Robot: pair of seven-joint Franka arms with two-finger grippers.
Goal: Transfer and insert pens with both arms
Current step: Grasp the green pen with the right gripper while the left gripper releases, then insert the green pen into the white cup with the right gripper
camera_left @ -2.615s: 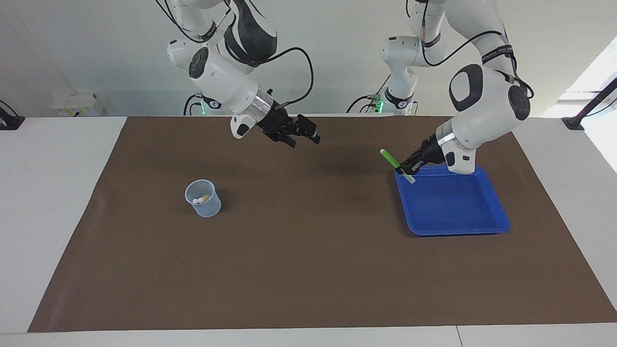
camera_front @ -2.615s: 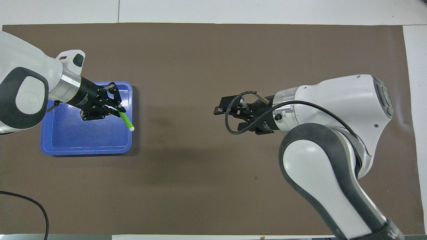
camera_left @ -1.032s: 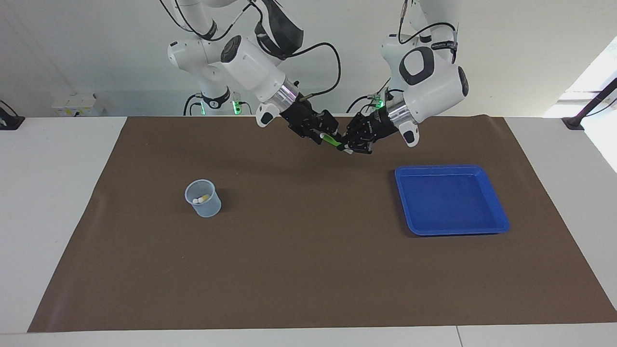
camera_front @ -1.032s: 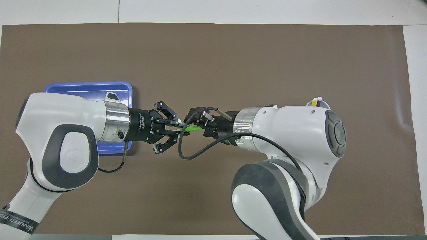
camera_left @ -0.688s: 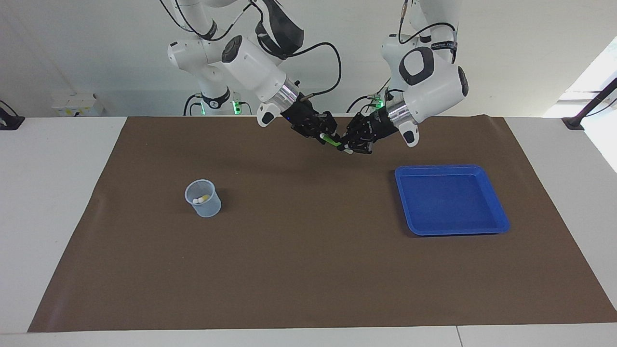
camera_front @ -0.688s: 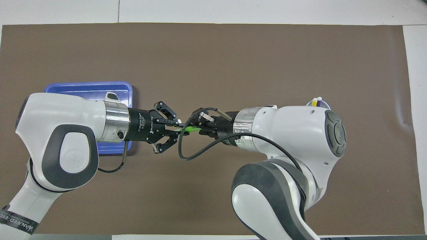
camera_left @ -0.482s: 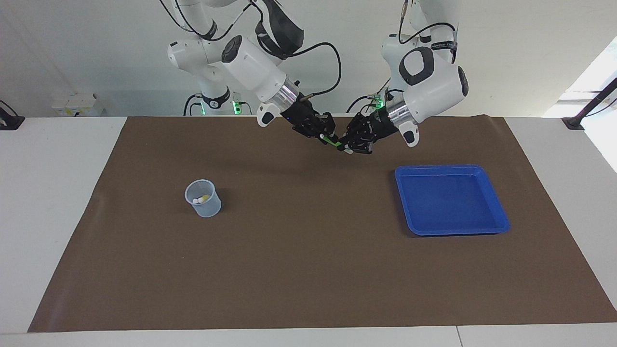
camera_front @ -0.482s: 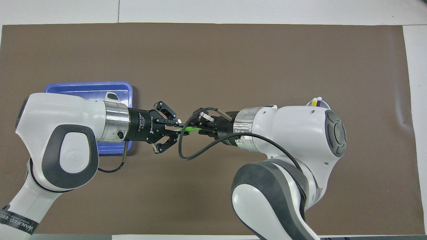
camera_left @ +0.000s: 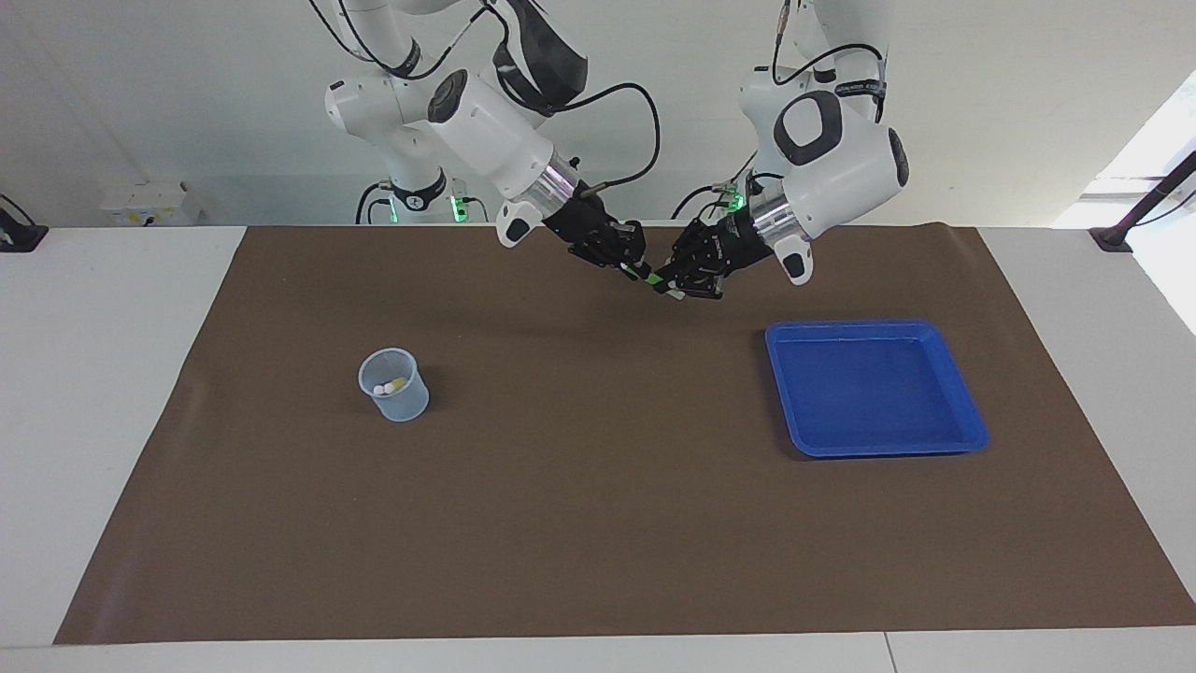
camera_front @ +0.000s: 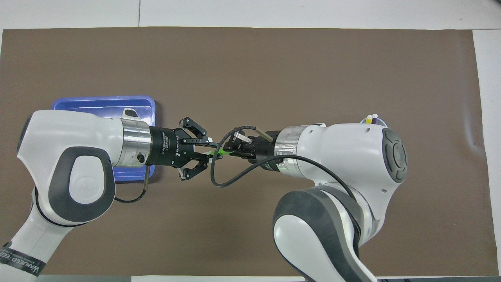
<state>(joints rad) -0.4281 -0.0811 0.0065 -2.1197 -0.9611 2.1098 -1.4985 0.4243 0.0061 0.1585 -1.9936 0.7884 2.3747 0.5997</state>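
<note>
At the right arm's end of the worktop, on the brown mat, stood a clear cup with the yellow pen and the purple pen already upright in it. So, by my reckoning, two of the three were done. Over the middle of the mat, the right gripper had its jaws pressed together on the green pen. The pen hung in the air between the two hands. The left gripper was at the pen's pale end, tip to tip with the right one. I could not tell whether it gripped the pen too. At the left arm's end lay the blue tray with no pen in it. What remained, I judged, was to finish this handover, carry the green pen to the cup and drop it in.
</note>
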